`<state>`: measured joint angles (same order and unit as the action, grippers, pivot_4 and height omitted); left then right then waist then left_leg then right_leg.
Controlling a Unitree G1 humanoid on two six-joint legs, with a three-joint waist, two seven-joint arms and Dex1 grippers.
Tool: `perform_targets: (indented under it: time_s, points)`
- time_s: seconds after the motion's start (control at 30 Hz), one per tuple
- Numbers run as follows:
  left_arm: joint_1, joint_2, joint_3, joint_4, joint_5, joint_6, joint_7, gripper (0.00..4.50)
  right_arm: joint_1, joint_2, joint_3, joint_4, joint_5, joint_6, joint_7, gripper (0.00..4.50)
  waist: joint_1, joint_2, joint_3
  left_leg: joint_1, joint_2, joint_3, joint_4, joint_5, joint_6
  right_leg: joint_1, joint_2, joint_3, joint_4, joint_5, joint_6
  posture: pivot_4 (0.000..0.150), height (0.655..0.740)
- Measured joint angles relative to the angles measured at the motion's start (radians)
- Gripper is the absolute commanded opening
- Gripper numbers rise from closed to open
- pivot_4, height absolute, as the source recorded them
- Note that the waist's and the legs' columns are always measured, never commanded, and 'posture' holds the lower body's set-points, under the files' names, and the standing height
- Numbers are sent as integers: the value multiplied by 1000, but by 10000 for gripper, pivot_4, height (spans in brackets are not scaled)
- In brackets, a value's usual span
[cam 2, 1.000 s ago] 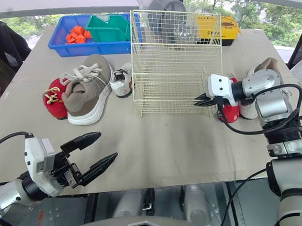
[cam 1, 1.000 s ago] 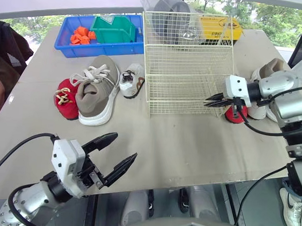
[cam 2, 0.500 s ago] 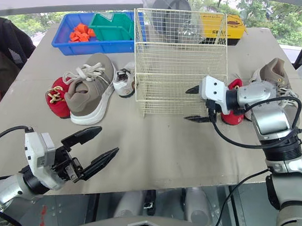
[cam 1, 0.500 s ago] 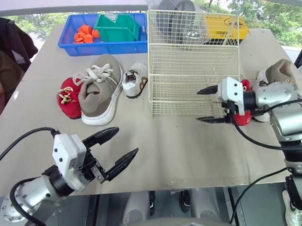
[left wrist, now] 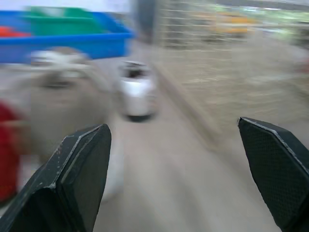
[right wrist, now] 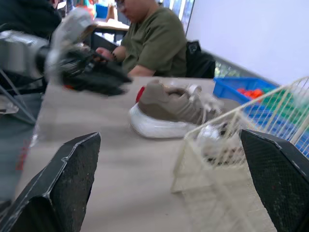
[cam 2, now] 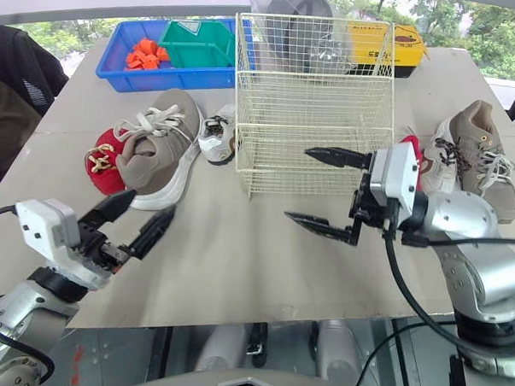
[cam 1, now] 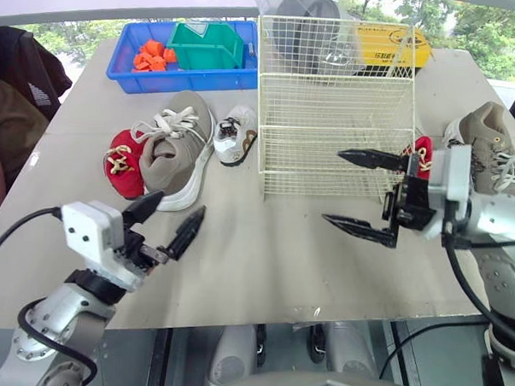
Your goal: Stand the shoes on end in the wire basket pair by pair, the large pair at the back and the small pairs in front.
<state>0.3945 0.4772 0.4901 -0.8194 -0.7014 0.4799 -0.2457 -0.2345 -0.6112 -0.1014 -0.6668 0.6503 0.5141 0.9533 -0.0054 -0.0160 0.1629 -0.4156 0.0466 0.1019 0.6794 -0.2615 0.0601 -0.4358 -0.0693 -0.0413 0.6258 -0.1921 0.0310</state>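
Right gripper (cam 1: 333, 185) swung out from the wire basket's (cam 1: 338, 120) side, fingers now spread wide; left gripper (cam 1: 180, 205) advanced toward the shoes, fingers apart.
Taupe sneaker (cam 1: 169, 151), red shoe (cam 1: 122, 161) and white shoe (cam 1: 234, 134) lie left of the basket, other taupe sneaker (cam 1: 490, 148), other red shoe (cam 1: 421, 156) and other white shoe right of it, all on the table (cam 1: 272, 253). Blue tray (cam 1: 126, 72) holds orange parts (cam 1: 152, 56) and a green bin (cam 1: 208, 45).

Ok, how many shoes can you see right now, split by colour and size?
Large taupe sneakers: 2
Small red shoes: 2
Small white shoes: 2
Total: 6 shoes, none in the wire basket yet.
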Motion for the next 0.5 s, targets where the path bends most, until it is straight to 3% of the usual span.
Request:
perform_targets:
  time_s: [0.2, 0.43, 0.5]
  points:
    - [-137, 103, 1, 98, 48, 122, 73, 45000, 17, -43, -18, -29, 55, 26, -26, 44639, -1, 0, 0, 1, 0, -1, 0, 0, 0, 1, 1, -1, 0, -2, 3, 1500, 7400]
    - [-381, 174, -148, 337, 148, 195, 53, 45000, 51, -60, -13, -37, 62, 25, -40, 44639, 15, -2, 1, -1, -1, 0, 0, 2, 3, 1, 0, -1, -1, 0, 0, 1500, 7400]
    - [-421, 173, -174, 384, 172, 198, 49, 39308, 51, -66, -13, -40, 62, 25, -45, 45000, 17, -2, 1, 0, -1, 0, 0, 2, 3, 1, 0, -1, 0, 0, 0, 1500, 7400]
